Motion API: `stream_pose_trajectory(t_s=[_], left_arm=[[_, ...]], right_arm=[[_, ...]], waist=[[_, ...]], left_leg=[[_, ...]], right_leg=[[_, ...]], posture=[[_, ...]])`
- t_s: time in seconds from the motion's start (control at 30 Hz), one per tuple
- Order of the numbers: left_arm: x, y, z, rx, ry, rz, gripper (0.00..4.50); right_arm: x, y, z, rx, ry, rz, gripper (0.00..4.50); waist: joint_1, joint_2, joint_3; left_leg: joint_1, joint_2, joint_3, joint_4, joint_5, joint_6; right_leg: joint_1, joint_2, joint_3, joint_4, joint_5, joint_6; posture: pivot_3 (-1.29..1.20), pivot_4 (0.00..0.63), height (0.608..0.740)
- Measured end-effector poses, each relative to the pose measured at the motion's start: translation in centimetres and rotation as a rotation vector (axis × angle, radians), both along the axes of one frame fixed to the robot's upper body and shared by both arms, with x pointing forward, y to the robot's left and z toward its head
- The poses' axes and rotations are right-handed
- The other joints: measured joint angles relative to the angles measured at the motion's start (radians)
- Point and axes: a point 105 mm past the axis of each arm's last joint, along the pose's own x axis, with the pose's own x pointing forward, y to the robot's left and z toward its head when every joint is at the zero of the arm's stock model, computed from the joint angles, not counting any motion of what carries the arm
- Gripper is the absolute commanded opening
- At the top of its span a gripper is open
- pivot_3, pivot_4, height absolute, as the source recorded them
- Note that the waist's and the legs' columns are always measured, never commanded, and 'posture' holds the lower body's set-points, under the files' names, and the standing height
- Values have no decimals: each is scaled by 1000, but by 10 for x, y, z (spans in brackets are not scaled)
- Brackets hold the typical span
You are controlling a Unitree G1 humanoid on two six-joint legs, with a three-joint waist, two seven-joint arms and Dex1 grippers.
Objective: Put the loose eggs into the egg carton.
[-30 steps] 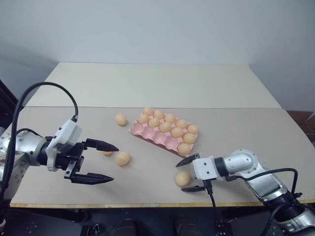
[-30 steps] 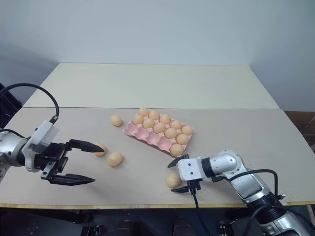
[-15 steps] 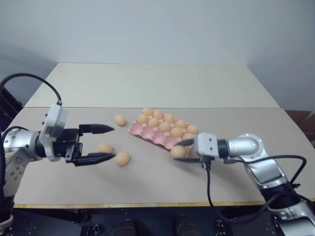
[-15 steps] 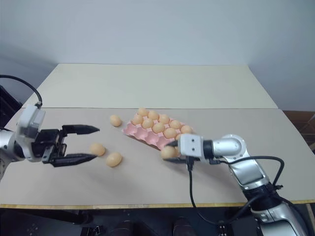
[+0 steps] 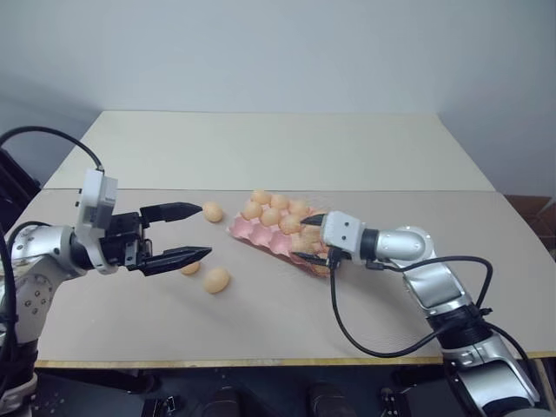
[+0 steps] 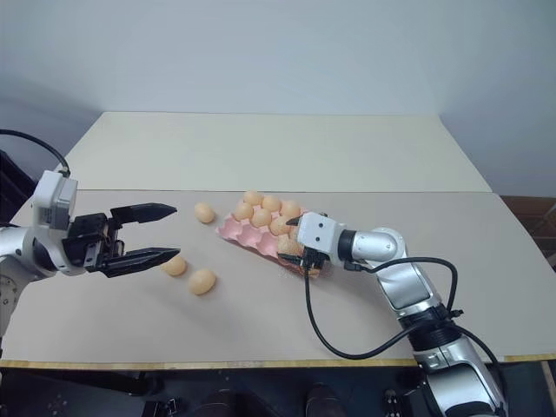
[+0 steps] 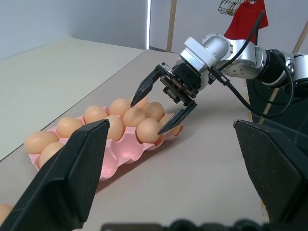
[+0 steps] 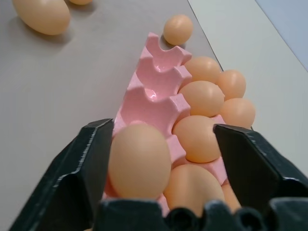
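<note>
Both grippers stand spread wide with nothing clamped. Over the near half of the desk, the left gripper (image 5: pixel 178 233) hangs level near the left edge, empty. Two loose eggs (image 5: pixel 216 279) lie just past its tips, one partly behind the lower finger, and a third egg (image 5: pixel 213 211) sits farther back, just beside the carton's left end.

Toward the middle of the desk, the right gripper (image 5: pixel 309 238) reaches over the near right corner of the egg carton (image 5: pixel 261 233), its fingers either side of an egg (image 8: pixel 138 160) resting in a near-row cup; neither finger seems to press it, so I judge it set down. Three cups of the near row look empty; the farther rows are full.

The eggs look light, smooth, slippery and brittle: best taken across the widest middle, gently. The pink tray looks thin and light, likely to slide if nudged.

I can read no brand, label or writing anywhere.
</note>
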Motion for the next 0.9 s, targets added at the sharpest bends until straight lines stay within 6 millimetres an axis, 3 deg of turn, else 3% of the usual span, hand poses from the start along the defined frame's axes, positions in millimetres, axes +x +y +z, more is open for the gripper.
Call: stream_pose_trajectory(t_s=[0.17, 0.3, 0.5, 0.63, 0.9], left_arm=[[2, 3, -4, 60, -9, 24, 4500], [0, 15, -10, 110, 6, 21, 4500], [-6, 49, -11, 242, 45, 41, 4500], [-8, 61, -15, 296, 48, 42, 4500], [-7, 61, -22, 288, 80, 22, 4500]], right_arm=[[-11, -12, 22, 47, -12, 28, 4474], [-35, -38, 32, 84, 70, 62, 4474], [-64, -90, 51, 110, 211, 25, 4474], [-81, -111, 58, 82, 291, 29, 4474], [-91, -112, 62, 56, 318, 60, 4474]], waist=[[5, 0, 0], [8, 0, 0], [3, 0, 0], [2, 0, 0], [1, 0, 0]], left_leg=[[0, 0, 0, 0, 0, 0], [0, 0, 0, 0, 0, 0], [1, 0, 0, 0, 0, 0], [1, 0, 1, -1, 0, 0], [1, 1, 1, -1, 0, 0]], right_leg=[[0, 0, -1, 0, 0, 0], [1, 0, -1, -1, 0, 0], [1, 0, -1, -1, -1, -1], [1, 0, 0, -1, -1, -1], [1, 0, 0, -1, -1, 0]], posture=[[0, 150, 740], [0, 150, 740], [0, 150, 740], [0, 150, 740], [0, 150, 740]])
